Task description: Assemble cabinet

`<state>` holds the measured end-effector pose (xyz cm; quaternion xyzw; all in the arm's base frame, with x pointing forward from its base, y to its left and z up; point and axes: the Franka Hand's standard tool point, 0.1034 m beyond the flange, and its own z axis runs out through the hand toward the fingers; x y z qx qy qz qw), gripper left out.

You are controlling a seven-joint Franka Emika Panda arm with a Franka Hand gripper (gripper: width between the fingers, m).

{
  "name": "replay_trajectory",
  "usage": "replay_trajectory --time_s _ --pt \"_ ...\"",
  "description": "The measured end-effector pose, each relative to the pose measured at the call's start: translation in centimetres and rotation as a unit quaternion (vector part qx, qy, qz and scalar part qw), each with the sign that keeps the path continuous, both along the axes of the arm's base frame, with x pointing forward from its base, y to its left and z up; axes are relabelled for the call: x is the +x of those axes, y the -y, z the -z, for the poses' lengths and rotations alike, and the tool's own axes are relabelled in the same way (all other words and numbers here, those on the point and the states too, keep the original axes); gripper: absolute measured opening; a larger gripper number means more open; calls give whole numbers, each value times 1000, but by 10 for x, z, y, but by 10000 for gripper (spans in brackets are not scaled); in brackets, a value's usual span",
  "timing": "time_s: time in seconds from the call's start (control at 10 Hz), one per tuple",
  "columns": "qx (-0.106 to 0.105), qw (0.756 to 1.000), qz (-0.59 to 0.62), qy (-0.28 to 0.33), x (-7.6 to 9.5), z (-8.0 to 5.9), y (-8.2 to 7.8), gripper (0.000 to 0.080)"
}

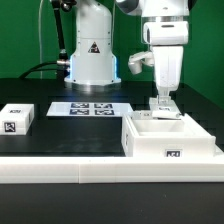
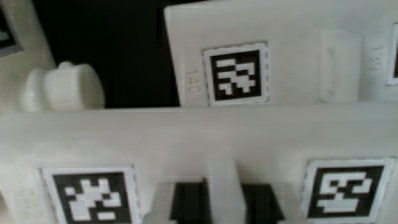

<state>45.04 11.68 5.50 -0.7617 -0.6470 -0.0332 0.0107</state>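
Note:
The cabinet [image 1: 150,143], a large white open-topped box with a tag on its front wall, stands at the exterior view's right front. My gripper [image 1: 163,103] is straight above its rear part, pointing down. In the wrist view my gripper [image 2: 222,202] is shut, its dark fingers [image 2: 185,203] on either side of a thin white rib. The rib belongs to a white panel [image 2: 214,140] that carries two tags. Beyond the panel is another white tagged face [image 2: 285,50] and a rounded white knob [image 2: 61,86]. I cannot tell whether the panel is loose or part of the cabinet.
A small flat white tagged block [image 1: 17,118] lies at the exterior view's left. The marker board [image 1: 92,108] lies in the middle, in front of the arm's base [image 1: 92,60]. A white ledge [image 1: 60,170] runs along the table's front edge.

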Motion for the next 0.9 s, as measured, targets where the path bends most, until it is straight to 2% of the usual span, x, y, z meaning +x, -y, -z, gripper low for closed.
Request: replay_trajectory --time_s 0.9 --pt "0 1000 -16 1 1 0 0 71"
